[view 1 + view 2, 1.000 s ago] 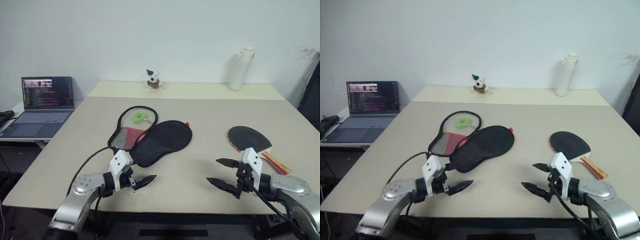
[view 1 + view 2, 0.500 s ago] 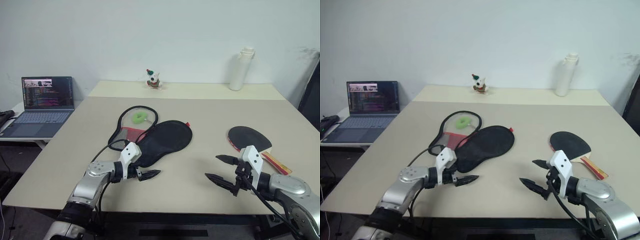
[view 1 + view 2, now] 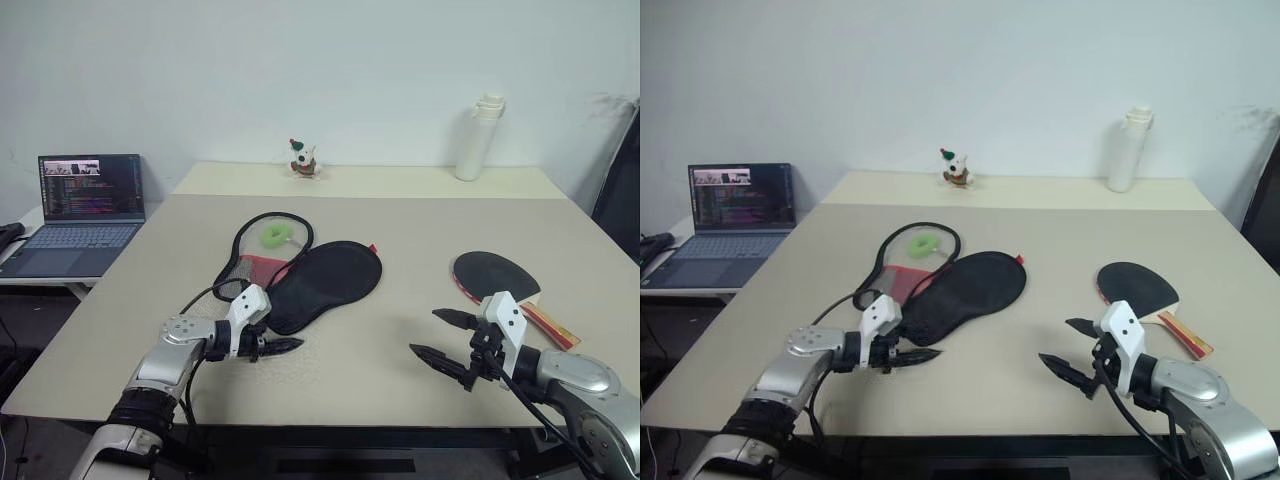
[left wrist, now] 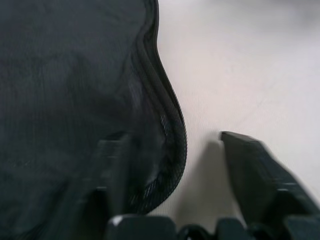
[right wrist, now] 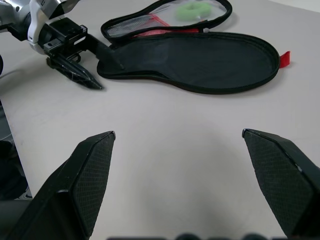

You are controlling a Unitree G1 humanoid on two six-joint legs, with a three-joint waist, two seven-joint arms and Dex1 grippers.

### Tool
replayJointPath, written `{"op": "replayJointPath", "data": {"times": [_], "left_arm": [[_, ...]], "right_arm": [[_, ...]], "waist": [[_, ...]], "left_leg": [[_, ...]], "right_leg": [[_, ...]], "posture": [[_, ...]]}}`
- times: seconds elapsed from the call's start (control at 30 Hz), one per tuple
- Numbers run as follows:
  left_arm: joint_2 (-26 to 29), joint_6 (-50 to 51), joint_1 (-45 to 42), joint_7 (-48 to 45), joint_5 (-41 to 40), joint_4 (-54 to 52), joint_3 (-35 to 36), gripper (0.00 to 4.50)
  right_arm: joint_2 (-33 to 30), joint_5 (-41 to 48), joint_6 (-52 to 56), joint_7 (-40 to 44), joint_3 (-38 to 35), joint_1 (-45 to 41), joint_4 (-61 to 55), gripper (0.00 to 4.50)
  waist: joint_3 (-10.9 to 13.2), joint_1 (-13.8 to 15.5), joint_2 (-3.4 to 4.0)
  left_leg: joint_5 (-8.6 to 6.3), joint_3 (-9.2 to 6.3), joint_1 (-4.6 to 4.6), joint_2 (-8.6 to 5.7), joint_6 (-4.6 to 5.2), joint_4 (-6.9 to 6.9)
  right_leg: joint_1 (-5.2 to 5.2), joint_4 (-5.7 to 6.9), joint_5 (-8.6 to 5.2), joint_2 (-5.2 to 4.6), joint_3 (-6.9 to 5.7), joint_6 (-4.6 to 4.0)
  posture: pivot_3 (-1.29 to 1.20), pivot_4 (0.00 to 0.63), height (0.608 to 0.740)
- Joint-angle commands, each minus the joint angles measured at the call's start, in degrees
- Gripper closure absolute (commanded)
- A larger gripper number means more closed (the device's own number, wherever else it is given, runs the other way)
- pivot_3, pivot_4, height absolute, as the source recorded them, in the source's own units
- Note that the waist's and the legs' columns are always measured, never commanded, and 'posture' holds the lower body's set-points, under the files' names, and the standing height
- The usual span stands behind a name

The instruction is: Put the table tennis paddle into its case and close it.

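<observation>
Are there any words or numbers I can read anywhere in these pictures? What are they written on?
None can be read.
laptop: the screen shows lines of coloured text, too small to read.
case: no readable logo or word on the black flap or red panel.
paddle: no print to read.
white bottle: no label to read.
small toy figure: no writing to read.
</observation>
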Motion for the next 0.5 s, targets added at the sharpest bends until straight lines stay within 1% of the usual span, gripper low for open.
{"op": "replayJointPath", "data": {"times": [0.03, 0.17, 0.37, 0.43, 0.5], "left_arm": [[1.2, 4.8, 2.4, -0.9, -1.8, -5.4, 1.0, 3.06], [0.1, 13.4, 5.4, 2.2, -5.3, -13.3, 2.3, 4.47], [-5.4, 23.6, 6.3, 11.1, -6.9, -22.2, 2.3, 4.47], [-9.2, 25.2, 4.7, 13.9, -5.6, -23.0, -0.4, 4.47], [-12.6, 25.0, 2.6, 16.1, -3.9, -21.0, -2.6, 4.47]], "right_arm": [[0.2, 0.4, -1.4, -0.5, -1.3, -0.7, -0.4, 0.00], [0.4, 0.3, -1.8, -0.8, -1.2, -0.7, -0.1, 0.00], [0.5, 0.4, -2.0, -1.0, -1.5, -0.4, -0.1, 0.00], [0.5, 0.5, -2.1, -1.1, -1.7, -0.2, -0.1, 0.00], [0.5, 0.4, -2.1, -1.3, -1.8, -0.2, -0.1, 0.00]], "waist": [[0.0, -0.2, 0.00], [0.0, -0.2, 0.01], [0.0, 0.2, 0.00], [0.0, 0.3, 0.00], [0.0, 0.7, -0.01]], "left_leg": [[0.00, 0.00, 0.00, 0.01, 0.00, 0.00], [0.00, -0.01, 0.00, 0.01, 0.00, -0.01], [0.00, -0.07, -0.01, -0.03, 0.00, 0.04], [0.00, -0.06, -0.01, -0.04, 0.00, 0.04], [0.00, -0.08, 0.00, -0.08, 0.00, 0.04]], "right_leg": [[0.00, 0.00, 0.00, 0.00, 0.00, 0.00], [0.00, 0.00, 0.00, -0.01, 0.02, 0.00], [0.05, 0.01, 0.00, -0.02, -0.01, 0.02], [0.05, 0.00, 0.00, -0.02, 0.00, 0.02], [0.08, 0.01, -0.01, -0.02, 0.00, 0.06]], "posture": [[0.00, 0.150, 0.740], [0.00, 0.150, 0.740], [0.00, 0.150, 0.740], [0.00, 0.150, 0.740], [0.00, 0.150, 0.740]]}}
